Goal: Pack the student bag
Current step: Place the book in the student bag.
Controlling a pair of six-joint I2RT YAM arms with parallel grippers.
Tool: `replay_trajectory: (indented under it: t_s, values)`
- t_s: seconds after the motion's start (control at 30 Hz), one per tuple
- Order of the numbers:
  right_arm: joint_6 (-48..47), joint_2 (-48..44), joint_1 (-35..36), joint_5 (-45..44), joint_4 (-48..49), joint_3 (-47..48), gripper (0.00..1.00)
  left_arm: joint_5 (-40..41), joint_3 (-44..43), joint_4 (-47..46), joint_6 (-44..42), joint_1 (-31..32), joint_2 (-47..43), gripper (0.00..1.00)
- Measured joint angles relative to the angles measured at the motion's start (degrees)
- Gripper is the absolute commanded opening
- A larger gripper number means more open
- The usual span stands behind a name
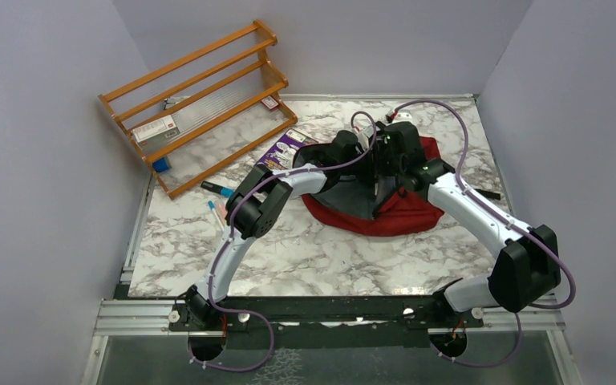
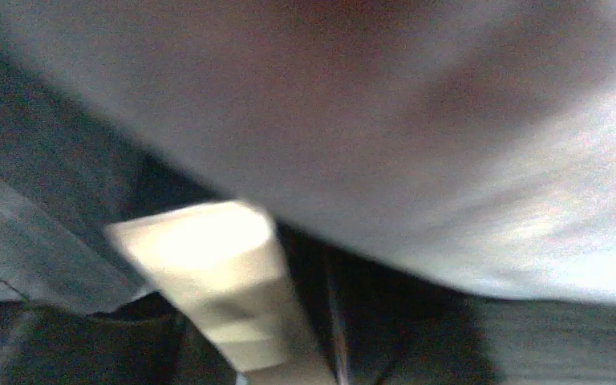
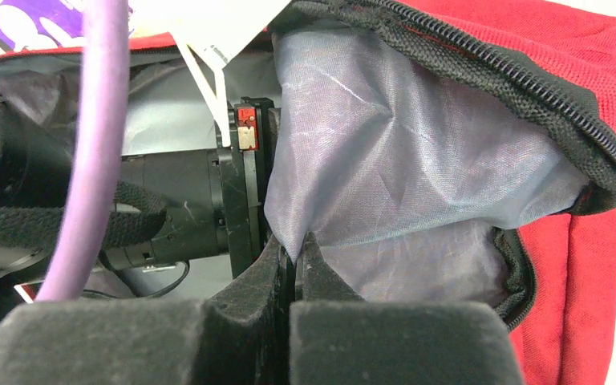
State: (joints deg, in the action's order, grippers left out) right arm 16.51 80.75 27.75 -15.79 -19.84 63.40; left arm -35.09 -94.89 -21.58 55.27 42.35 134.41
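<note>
bag held open, packing not finished

nearest first: the student bag (image 1: 405,215) lies on the marble table (image 1: 305,249), middle-right, with its mouth open toward the left. the right gripper (image 3: 293,261) has its fingers pressed together on a fold of the grey lining (image 3: 385,152), just inside the zipper edge. we judge it is lifting the fabric to keep the mouth open.

the left gripper (image 3: 241,196) reaches into the bag from the left. its fingers are hidden behind the lining and its own view is all blur. they are partly open, and we cannot tell whether they hold anything. a pale blurred shape (image 2: 208,273) sits in that view, and we can't say what it is.

left of the bag, a marker (image 1: 218,190) lies on the table. farther back, a purple-covered book (image 1: 285,147) sits just beside the bag's far-left edge. farthest left stands the wooden rack (image 1: 200,88), with a small box (image 1: 156,128) on it.

progress, as we judge it: bag open and being loaded, book and marker not yet in. what's already inside doesn't show.
</note>
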Motion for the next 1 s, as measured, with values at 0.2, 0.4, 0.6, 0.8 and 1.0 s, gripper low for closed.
replay_trajectory:
  t_s: [0.2, 0.4, 0.6, 0.8, 1.0]
  values:
    - [0.0, -1.16, 0.0, -0.37, 0.46, -0.72, 0.01, 0.04, 0.0, 0.33, -0.83, -0.26, 0.74, 0.66]
    - [0.04, -1.38, 0.0, -0.63, 0.55, -1.27, 0.01, 0.15, 0.9, 0.7, -2.47, -0.39, 0.7, 0.76]
    - [0.17, -1.4, 0.04, -0.96, 0.57, -2.19, 0.01, 0.39, 3.87, 2.08, -5.22, -1.05, -0.63, 0.87]
    - [0.22, -1.84, 0.04, -1.4, 0.79, -2.93, 0.01, 2.91, 5.77, 8.52, -10.51, -2.19, -5.6, 0.98]
    - [0.31, -2.23, 0.04, -1.53, 0.87, -3.56, 0.01, 5.16, 6.73, 13.44, -14.8, -4.04, -9.05, 0.98]
